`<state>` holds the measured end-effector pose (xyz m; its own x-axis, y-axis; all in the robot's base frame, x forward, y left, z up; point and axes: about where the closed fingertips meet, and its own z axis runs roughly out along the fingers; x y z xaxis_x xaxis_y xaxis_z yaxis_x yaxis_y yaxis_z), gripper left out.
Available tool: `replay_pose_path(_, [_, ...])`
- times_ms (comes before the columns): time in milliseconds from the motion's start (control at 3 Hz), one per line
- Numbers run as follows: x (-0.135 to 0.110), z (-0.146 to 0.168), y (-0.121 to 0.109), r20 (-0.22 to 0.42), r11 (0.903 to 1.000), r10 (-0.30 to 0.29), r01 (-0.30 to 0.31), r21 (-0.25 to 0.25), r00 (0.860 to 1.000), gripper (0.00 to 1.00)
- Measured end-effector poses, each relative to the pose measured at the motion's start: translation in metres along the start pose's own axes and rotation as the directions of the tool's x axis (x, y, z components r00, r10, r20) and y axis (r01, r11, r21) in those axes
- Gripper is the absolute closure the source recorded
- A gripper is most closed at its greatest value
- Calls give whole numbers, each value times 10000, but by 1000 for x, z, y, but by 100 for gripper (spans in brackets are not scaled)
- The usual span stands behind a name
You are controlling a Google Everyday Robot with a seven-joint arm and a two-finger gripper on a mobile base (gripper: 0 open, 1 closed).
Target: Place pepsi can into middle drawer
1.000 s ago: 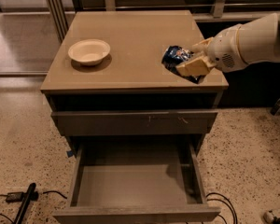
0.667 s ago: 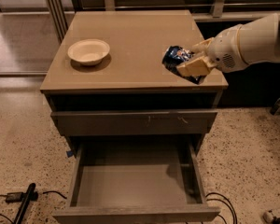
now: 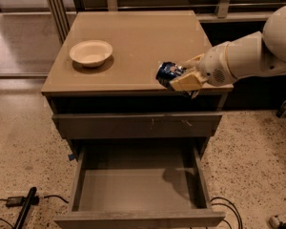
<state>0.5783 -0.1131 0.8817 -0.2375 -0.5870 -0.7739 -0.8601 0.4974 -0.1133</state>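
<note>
Camera view: the gripper point(image 3: 180, 78) clamps the pepsi can point(image 3: 168, 72) between its fingers point(image 3: 185, 82) at the front right edge of the tan cabinet top point(image 3: 143, 32). The middle drawer point(image 3: 133, 190) stands open below, over speckled floor point(image 3: 257, 147).

The white rounded arm point(image 3: 248, 56) reaches in from the right. Its cream end effector point(image 3: 180, 76), right of centre, clamps a dark blue soda can point(image 3: 166, 72).
</note>
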Motion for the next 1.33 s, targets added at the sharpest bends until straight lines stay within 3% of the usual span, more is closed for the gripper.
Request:
replay_pose_path(333, [29,34,20,-188,9964,566,-576,-617,9982,100])
replay_pose_path(1000, [83,62,73,-716,9814,1367,-1449,-1256,9880,100])
replay_pose_path(1333, [82,67,78,-707,9809,1310,-1396,-1354,9889,100])
